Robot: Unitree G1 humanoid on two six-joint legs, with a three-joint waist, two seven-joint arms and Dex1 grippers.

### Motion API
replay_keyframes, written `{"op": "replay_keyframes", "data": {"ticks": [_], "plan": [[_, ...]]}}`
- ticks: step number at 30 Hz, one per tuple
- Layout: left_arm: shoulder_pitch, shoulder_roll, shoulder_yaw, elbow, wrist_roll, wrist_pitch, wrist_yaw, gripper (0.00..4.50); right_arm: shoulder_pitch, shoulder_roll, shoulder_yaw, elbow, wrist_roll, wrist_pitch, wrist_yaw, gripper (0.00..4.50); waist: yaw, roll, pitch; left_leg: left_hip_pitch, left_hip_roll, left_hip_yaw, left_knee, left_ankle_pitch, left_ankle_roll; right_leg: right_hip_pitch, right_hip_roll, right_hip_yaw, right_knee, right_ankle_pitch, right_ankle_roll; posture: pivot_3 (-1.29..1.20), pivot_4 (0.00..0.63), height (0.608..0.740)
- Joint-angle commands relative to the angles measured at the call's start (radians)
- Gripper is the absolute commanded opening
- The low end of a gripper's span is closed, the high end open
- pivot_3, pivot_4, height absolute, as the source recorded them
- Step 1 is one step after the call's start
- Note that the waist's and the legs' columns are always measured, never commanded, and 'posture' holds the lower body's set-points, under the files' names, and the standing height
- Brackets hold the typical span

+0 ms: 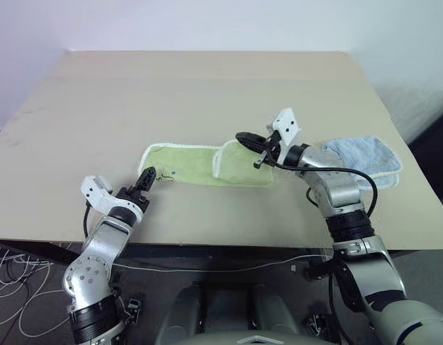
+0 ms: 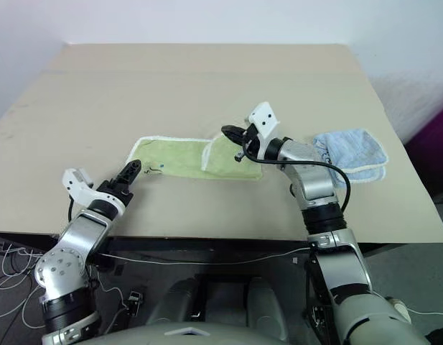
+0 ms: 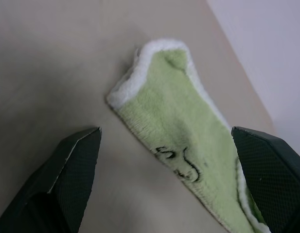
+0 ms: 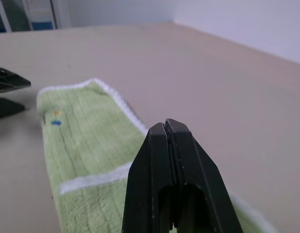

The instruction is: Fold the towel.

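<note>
nearest us the left gripper (image 1: pixel 147 177) sits low with its fingers spread wide at the left end of the towel (image 1: pixel 185 162), a dark printed logo (image 3: pixel 179 162) between them that can't be read. the towel lies mid-table (image 1: pixel 207 86), right end folded over, right gripper (image 1: pixel 244 138) pinched together and empty above the fold. beyond, bare tabletop to the far edge; blue towel (image 1: pixel 365 158) off right.
</note>
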State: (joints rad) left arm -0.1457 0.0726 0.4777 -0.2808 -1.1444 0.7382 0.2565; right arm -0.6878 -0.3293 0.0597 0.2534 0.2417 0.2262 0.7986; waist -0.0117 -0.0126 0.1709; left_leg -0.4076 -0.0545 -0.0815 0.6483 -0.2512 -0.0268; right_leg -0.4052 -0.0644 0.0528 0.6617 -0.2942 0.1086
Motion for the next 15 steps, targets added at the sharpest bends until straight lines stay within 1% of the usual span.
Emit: {"op": "replay_keyframes", "data": {"ticks": [1, 7, 11, 14, 15], "plan": [[-0.045, -0.011, 0.006, 0.079, -0.045, 0.014, 0.067, 4.50, -0.016, 0.007, -0.025, -0.060, 0.029, 0.010, -0.010, 0.02, 0.002, 0.000, 0.000, 0.000, 0.000, 0.000, 0.000, 0.000, 0.000, 0.000, 0.000, 0.000, 0.000, 0.000, 0.000, 0.00, 0.150, 0.740], [-0.161, 0.008, 0.006, 0.229, -0.042, 0.003, 0.075, 4.50, 0.005, 0.012, -0.029, -0.095, 0.041, 0.031, -0.029, 0.02, 0.021, 0.001, -0.001, 0.001, -0.001, -0.001, 0.001, 0.000, -0.001, 0.002, 0.000, -0.001, 0.000, 0.000, 0.000, 0.00, 0.150, 0.740], [-0.212, 0.016, 0.006, 0.287, -0.035, 0.000, 0.067, 4.50, 0.031, 0.013, -0.028, -0.138, 0.046, 0.050, -0.041, 0.02, 0.027, 0.001, -0.001, 0.001, -0.002, -0.001, 0.001, 0.000, -0.001, 0.003, -0.001, -0.001, 0.000, 0.000, 0.000, 0.00, 0.150, 0.740], [-0.220, 0.016, 0.009, 0.300, -0.034, -0.006, 0.059, 3.90, 0.054, 0.008, -0.032, -0.171, 0.050, 0.067, -0.055, 0.00, 0.025, 0.001, -0.001, 0.001, -0.002, -0.001, 0.001, 0.000, -0.001, 0.003, -0.001, -0.001, 0.000, 0.000, 0.000, 0.00, 0.150, 0.740], [-0.222, 0.012, 0.012, 0.302, -0.034, -0.013, 0.058, 3.55, 0.060, 0.006, -0.033, -0.177, 0.051, 0.071, -0.058, 0.00, 0.025, 0.001, -0.001, 0.001, -0.002, -0.001, 0.001, 0.000, -0.001, 0.003, -0.001, -0.001, 0.000, 0.000, 0.000, 0.00, 0.150, 0.740]]}}
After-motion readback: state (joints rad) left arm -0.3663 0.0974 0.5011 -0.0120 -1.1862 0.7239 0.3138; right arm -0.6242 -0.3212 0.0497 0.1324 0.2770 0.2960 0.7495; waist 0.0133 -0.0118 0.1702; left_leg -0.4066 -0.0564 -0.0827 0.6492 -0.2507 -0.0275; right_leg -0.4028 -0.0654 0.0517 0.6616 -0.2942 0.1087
